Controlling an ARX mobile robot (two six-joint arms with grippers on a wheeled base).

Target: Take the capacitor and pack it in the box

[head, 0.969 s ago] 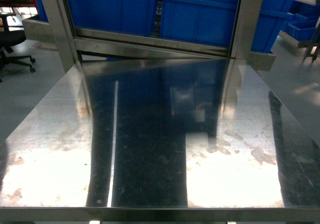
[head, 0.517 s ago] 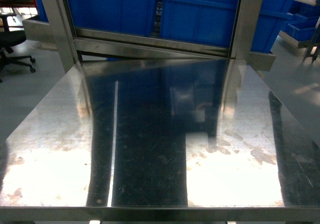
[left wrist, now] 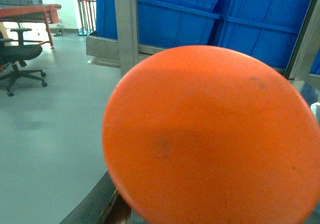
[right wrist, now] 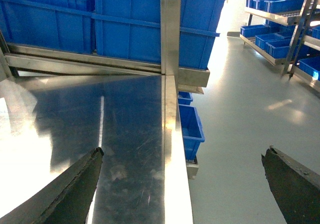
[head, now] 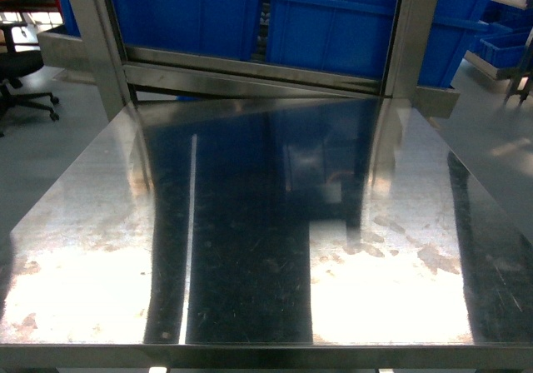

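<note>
Harsh white glare on steel table

A steel table fills the foreground; bins stand behind its far edge; an office chair sits beyond its far-left corner.

The table is bare silver steel, mottled with rusty brown blotches at 5 and 7 o'clock and streaked by dark blue-black reflections down its middle. At 12 o'clock stand bright blue bins behind silver-grey posts. The floor is pale grey. An orange disc fills the left wrist view. A black chair sits at 10 o'clock, beside a red bench. The fingers are matt black.
</note>
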